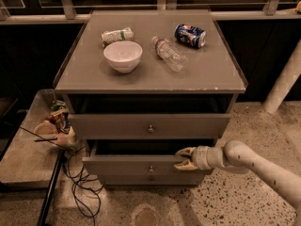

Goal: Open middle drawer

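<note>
The grey cabinet has three drawers. The middle drawer (127,165) is the shallow front with a small round knob (151,168). It stands pulled out a little, with a dark gap above its front. My gripper (182,158) reaches in from the right and sits at the right end of the drawer's top edge. One finger lies inside the drawer and the other lies against the front, slightly open around that edge. The taller top drawer (113,125) and the narrow bottom drawer (122,179) are pushed in further.
On the cabinet top (211,74) are a white bowl (122,55), a lying plastic bottle (169,53), a blue can (190,35) and a crumpled packet (117,35). A low side table (23,159) with clutter stands to the left, and black cables (80,192) lie on the floor.
</note>
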Controlling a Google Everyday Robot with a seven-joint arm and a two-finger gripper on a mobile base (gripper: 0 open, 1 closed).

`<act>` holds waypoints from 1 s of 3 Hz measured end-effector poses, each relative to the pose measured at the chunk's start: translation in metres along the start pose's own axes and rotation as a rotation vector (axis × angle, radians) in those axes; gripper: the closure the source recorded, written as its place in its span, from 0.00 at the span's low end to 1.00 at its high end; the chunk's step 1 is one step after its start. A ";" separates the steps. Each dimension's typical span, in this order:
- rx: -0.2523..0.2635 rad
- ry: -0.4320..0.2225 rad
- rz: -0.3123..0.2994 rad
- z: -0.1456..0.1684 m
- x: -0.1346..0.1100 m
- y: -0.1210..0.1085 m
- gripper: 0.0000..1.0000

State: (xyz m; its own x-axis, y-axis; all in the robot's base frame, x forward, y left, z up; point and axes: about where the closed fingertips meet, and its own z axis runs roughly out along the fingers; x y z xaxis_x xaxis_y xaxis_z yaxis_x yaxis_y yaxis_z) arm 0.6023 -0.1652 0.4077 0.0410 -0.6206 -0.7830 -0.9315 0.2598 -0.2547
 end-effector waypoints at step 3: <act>0.000 0.000 0.000 0.000 0.000 0.000 0.37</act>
State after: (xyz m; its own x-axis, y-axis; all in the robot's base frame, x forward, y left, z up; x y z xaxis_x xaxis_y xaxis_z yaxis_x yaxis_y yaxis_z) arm 0.6023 -0.1651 0.4077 0.0410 -0.6206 -0.7831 -0.9315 0.2597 -0.2546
